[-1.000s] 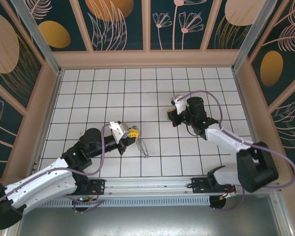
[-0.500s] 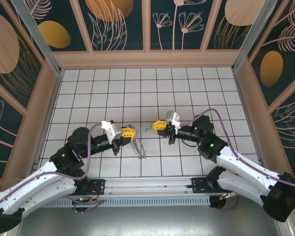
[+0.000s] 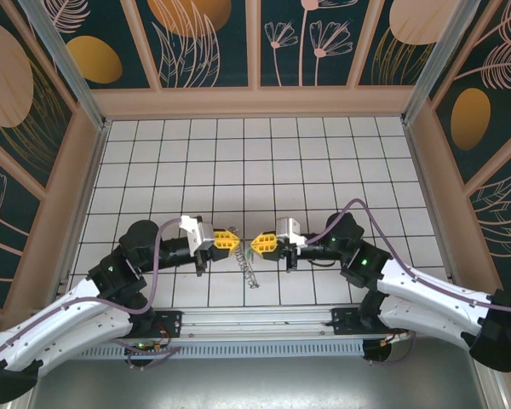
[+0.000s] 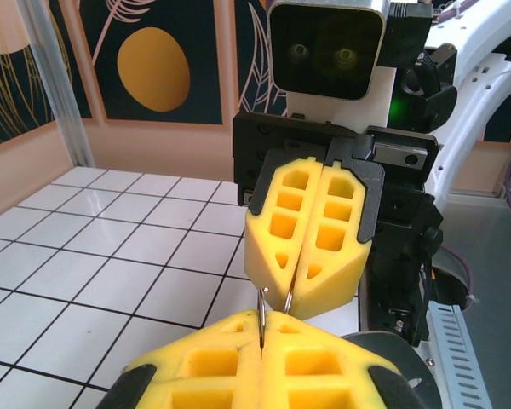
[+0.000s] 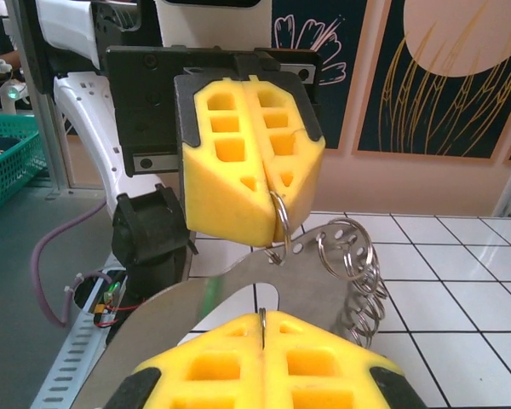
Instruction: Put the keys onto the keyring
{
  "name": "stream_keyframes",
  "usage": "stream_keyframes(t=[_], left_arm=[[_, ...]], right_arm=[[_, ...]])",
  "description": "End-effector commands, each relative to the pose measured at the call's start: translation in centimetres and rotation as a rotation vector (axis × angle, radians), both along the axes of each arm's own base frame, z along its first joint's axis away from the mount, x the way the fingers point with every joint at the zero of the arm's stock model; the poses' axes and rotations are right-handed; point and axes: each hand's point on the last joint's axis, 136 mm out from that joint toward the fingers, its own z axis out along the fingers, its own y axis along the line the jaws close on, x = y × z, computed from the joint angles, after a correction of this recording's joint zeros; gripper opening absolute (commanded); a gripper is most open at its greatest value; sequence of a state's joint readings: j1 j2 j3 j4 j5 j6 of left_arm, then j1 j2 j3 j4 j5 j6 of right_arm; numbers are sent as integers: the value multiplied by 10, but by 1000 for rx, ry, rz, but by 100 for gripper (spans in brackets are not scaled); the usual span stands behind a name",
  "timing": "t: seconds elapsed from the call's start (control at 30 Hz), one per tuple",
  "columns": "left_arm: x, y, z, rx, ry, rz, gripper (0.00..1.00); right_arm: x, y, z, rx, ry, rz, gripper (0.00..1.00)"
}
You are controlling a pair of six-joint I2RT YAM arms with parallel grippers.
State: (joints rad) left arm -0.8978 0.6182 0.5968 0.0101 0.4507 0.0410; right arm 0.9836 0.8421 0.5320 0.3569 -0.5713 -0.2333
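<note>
Right end effector has swung in from 1 o'clock, clamped on the key, so the left end effector is tip-to-tip at its 9 o'clock, pinching the keyring, coil dangling toward 5 o'clock.

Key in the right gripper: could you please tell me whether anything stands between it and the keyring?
Nothing visible does. The key lies right at the loop of the keyring, which the left gripper pinches.
</note>
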Motion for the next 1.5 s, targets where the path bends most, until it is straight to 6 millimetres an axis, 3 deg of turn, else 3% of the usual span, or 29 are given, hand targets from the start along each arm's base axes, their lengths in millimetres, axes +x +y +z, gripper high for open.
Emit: stream_keyframes(t=[0.0, 0.3, 1.47], left_arm=[[-6, -1, 15, -32, -44, -36, 0], [-6, -3, 13, -24, -42, -42, 0], [-6, -2, 13, -24, -45, -37, 0]], right_arm=[[-1, 3, 24, 52, -64, -10, 0], [8, 6, 30, 46, -72, -63, 0], [5, 0, 40, 58, -69, -70, 0]])
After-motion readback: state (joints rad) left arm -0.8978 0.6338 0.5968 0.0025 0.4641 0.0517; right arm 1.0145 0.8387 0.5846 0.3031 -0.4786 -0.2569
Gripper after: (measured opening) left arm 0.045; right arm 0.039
